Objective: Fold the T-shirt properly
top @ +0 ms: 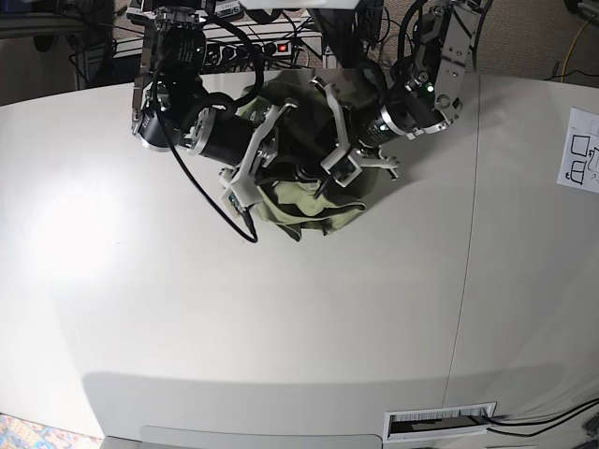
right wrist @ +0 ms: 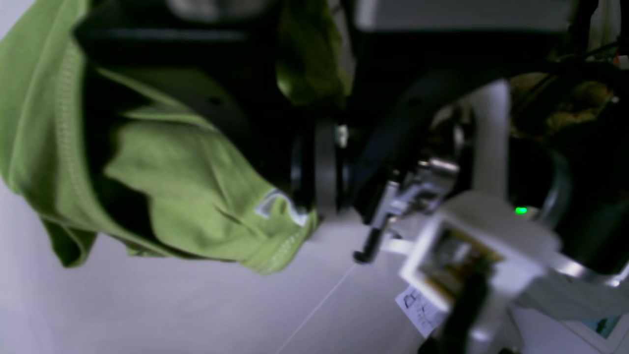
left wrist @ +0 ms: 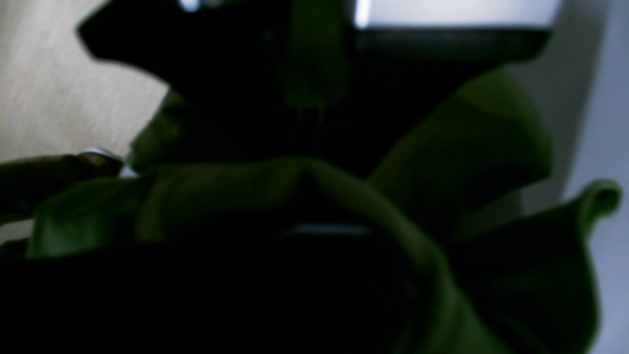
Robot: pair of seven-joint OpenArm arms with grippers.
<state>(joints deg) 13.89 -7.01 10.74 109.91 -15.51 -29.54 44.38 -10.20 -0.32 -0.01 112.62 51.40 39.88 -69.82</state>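
Table (top: 281,327): T-shirt (top: 314,210) bunched; tag (right wrist: 275,204) right-wrist only

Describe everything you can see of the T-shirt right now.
The T-shirt is olive-green, thin, soft-looking cloth with stitched hems and a small white tag at the neckline. It is not spread flat: it is bunched in a crumpled heap at the far middle of the table, between the two arms. The left hand and the right hand are both shut on folds of it, lifting parts up, while its lower edge sags onto the tabletop.
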